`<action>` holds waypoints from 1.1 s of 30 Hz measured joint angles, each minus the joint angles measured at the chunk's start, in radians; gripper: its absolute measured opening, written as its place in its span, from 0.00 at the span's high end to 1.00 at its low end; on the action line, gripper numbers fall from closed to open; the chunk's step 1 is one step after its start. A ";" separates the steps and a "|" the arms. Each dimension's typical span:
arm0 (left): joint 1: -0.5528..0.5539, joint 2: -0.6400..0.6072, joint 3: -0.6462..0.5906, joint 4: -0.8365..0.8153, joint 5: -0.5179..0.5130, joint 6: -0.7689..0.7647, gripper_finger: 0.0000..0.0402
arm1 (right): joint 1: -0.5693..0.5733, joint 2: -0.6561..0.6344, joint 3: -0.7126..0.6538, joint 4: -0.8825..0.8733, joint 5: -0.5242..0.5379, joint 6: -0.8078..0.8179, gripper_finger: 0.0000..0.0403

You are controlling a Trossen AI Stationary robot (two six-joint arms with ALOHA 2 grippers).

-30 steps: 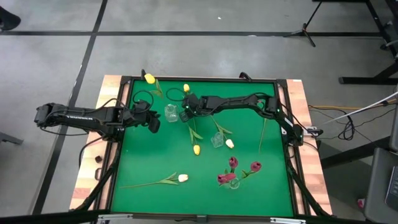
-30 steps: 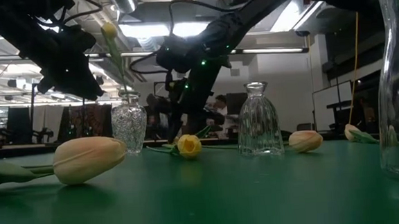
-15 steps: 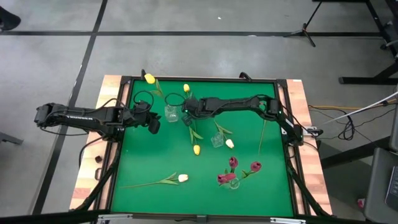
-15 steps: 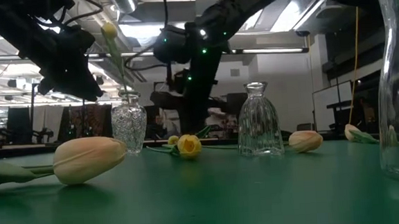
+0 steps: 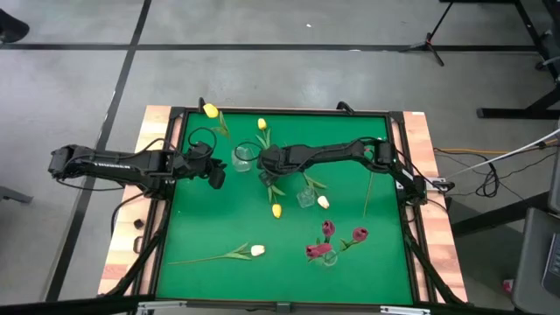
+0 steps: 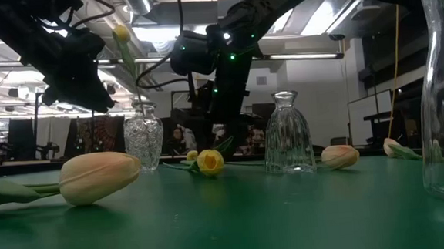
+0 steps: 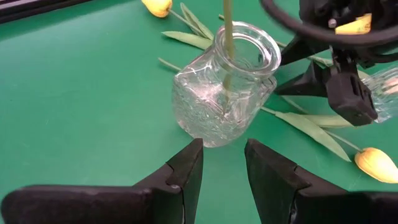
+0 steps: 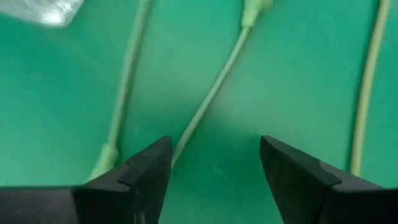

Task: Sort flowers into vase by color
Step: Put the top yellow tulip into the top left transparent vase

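Flowers first: one yellow tulip point(image 5: 262, 124) stands with its stem down in the cut-glass vase point(image 5: 242, 158), and that's the only yellow one sorted as far as I can see.

Starting on the left, the left end effector point(image 5: 215, 176) hasn't budged in the last second. It hangs well above the mat with the vase right in front of its fingertips, the fingers a narrow gap apart with nothing between them. I'd guess it's there to steady the glass.

What changed is on the right arm. The right end effector point(image 5: 266, 166) was low beside the vase a second ago. It has since slid off to the far side of the vase from the left end effector and stayed about as low. It now gapes wide and empty, with a loose green stem point(image 8: 211, 93) lying on the mat directly under the gap. I can't tell for sure which head that stem belongs to, but the lying yellow tulip point(image 5: 276, 211) just past it looks likely.

So my read is that it's lining up the next pick, not placing anything.

Further out beyond the right end effector, a cream tulip point(image 5: 323, 202) lies beside the empty ribbed vase point(image 5: 305, 197). The dark red tulips point(image 5: 328, 229) are bunched at a third vase point(image 5: 329, 257).
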 joint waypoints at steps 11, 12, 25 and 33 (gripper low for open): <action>0.000 0.000 0.000 0.000 0.003 -0.002 0.71 | 0.012 0.000 0.000 0.071 0.029 0.005 0.48; 0.000 0.000 0.000 0.000 0.005 -0.002 0.71 | 0.012 0.000 0.000 0.062 0.047 0.001 0.49; 0.000 0.000 0.000 0.000 0.013 -0.006 0.71 | 0.012 0.019 -0.033 0.103 0.028 -0.019 0.52; -0.002 0.000 0.000 0.000 0.021 -0.010 0.71 | 0.031 0.027 -0.039 0.122 0.058 -0.011 0.59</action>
